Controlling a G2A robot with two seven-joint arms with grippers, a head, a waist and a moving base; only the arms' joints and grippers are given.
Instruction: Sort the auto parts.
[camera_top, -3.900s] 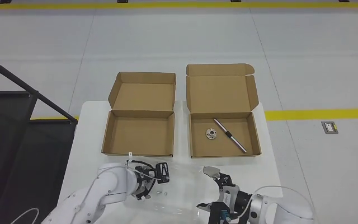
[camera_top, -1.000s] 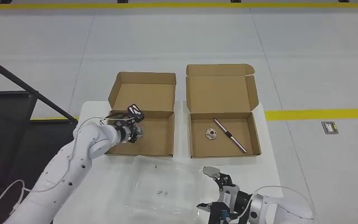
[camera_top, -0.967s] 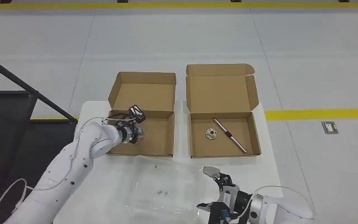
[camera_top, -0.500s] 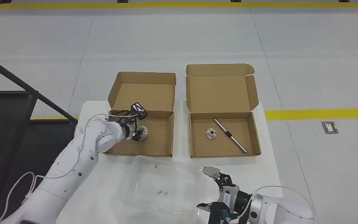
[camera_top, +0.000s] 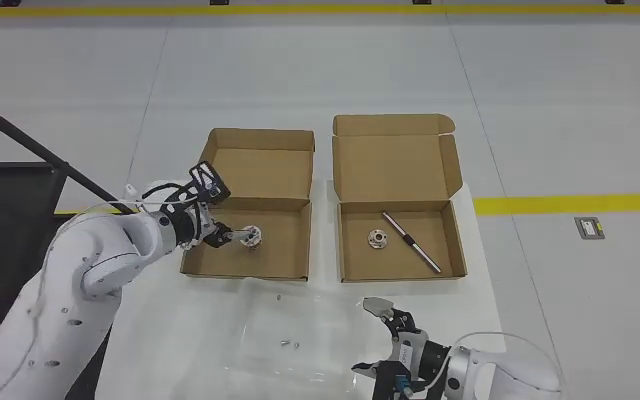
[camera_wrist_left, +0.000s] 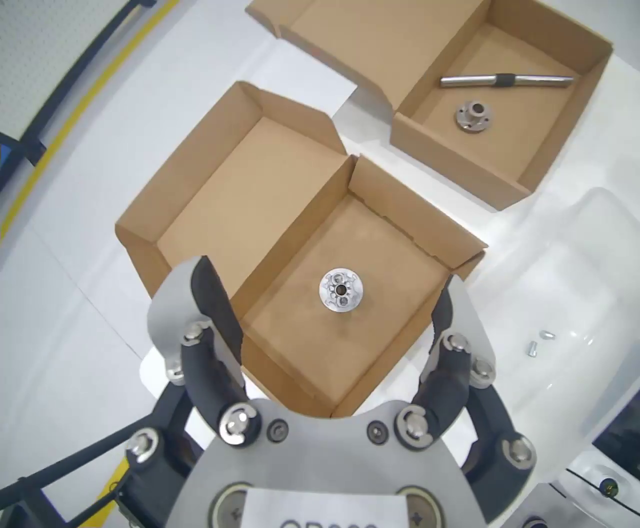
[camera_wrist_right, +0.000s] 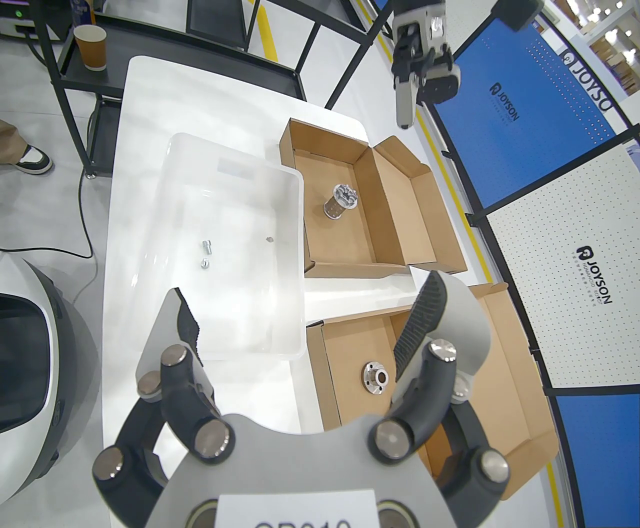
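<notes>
Pulling L gripper (camera_wrist_left: 325, 277) up and back from L box (camera_top: 246, 272), w/ fingers (camera_wrist_left: 210, 295) spread wide and nothing between them. Leaving the part (camera_top: 252, 237) behind on the box floor: standing upright, near the middle, touching no wall and no finger. Comparing w/ earlier frames: approx 4 s ago hanging low over the tray (camera_top: 300, 292) w/ L box bare; 1 s ago carrying the part above the box; half a sec ago setting it down. So counting this piece as sorted, in my judgement, as resting alone in the box and not being held

Keeping R gripper (camera_wrist_right: 310, 299) in same place as in all earlier frames, at near edge of table (camera_top: 480, 300) beside tray, w/ fingers also wide apart, holding nothing. Changing nothing in R box (camera_top: 400, 275): flange (camera_top: 377, 238) and rod (camera_top: 410, 241) lying as before, near each other, not touching

Still leaving in tray two small screws (camera_top: 288, 344), close together, plus a speck (camera_wrist_right: 270, 239) farther off, too small to identify. Judging the task as partly done. Expecting next pick from the tray, prob. harder: needing a narrow, exact closing on such tiny pieces on a smooth clear floor, w/ risk of pushing them away instead of gripping. Not knowing yet which box for them
</notes>
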